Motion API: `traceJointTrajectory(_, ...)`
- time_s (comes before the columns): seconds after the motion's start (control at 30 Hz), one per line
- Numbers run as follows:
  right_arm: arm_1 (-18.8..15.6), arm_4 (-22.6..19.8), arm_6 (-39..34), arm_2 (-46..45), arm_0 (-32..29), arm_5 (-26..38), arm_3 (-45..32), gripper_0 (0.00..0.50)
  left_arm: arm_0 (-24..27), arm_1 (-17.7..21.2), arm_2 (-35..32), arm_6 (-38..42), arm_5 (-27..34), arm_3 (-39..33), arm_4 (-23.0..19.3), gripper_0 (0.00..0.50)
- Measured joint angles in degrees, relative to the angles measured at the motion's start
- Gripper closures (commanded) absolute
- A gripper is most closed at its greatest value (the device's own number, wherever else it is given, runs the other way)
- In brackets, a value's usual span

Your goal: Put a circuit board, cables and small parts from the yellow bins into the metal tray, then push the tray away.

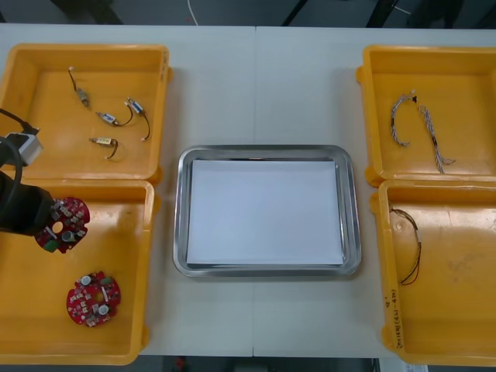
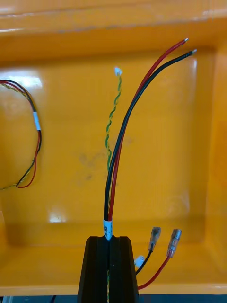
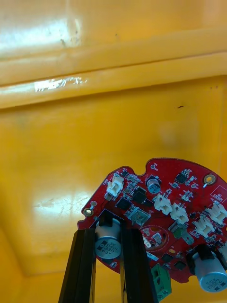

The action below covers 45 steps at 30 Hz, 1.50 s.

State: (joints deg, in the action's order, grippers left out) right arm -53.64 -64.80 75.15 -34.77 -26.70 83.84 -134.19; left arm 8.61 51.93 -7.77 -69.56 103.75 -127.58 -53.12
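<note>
Left gripper (image 3: pixel 109 239): clamped on a capacitor of a circuit board (image 3: pixel 161 208) above the near left bin (image 1: pixel 116 341), where a second board (image 1: pixel 93 298) lies.
Right gripper (image 2: pixel 109 244): closed on a red and black cable (image 2: pixel 109 203) over a bin (image 2: pixel 189 142) holding another cable (image 2: pixel 33 142).
Tray (image 1: pixel 180 217): white inside, between the bins.
Far left bin (image 1: pixel 31 147): small metal parts (image 1: pixel 108 120).

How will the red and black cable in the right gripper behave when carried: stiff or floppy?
Probably semi-stiff: past the shut jaws of the right gripper, the red and black cable shows a smooth curve over the yellow bin. Likely light, being thin wire. Its loose connector ends may swing or snag. The left gripper holds a circuit board.
</note>
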Motion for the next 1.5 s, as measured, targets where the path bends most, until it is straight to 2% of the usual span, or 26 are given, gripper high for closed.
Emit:
traceJointTrajectory(0.23, -7.4, -6.5, 0.0, -1.1, 1.0, 0.3, -2.0, 0.500, 5.2, 0.0, 6.6, 0.1, 0.5, -1.8, 0.3, 0.500)
traceJointTrajectory(0.4, -10.3, -8.9, 0.0, -0.8, 5.3, 4.0, -2.1, 0.500, 9.3, 0.0, 12.4, 1.9, 0.6, -1.9, 0.3, 0.498)
traceJointTrajectory(0.73, -10.6, -8.8, 0.0, 6.2, 22.3, 16.4, -2.1, 0.500, 16.7, -0.1, 20.0, 15.4, 0.8, -3.0, 0.1, 0.500)
traceJointTrajectory(1.03, -11.2, -8.8, 0.0, 13.7, 33.0, 21.8, -0.9, 0.500, 24.4, -2.4, 29.7, 18.3, 1.1, -3.0, 0.7, 0.500)
traceJointTrajectory(1.17, -11.3, -8.9, 0.0, 16.1, 36.0, 23.2, 0.2, 0.500, 27.3, -4.1, 34.4, 25.1, 1.1, -3.0, 2.1, 0.500)
traceJointTrajectory(1.33, -11.3, -9.4, 0.0, 16.4, 36.8, 23.6, 0.5, 0.500, 29.5, -6.0, 40.0, 36.6, -0.5, -3.0, 5.8, 0.500)
traceJointTrajectory(1.5, -11.3, -10.1, 0.0, 16.5, 36.8, 23.9, 0.5, 0.500, 30.6, -7.0, 45.6, 38.7, -3.4, -2.0, 9.4, 0.499)
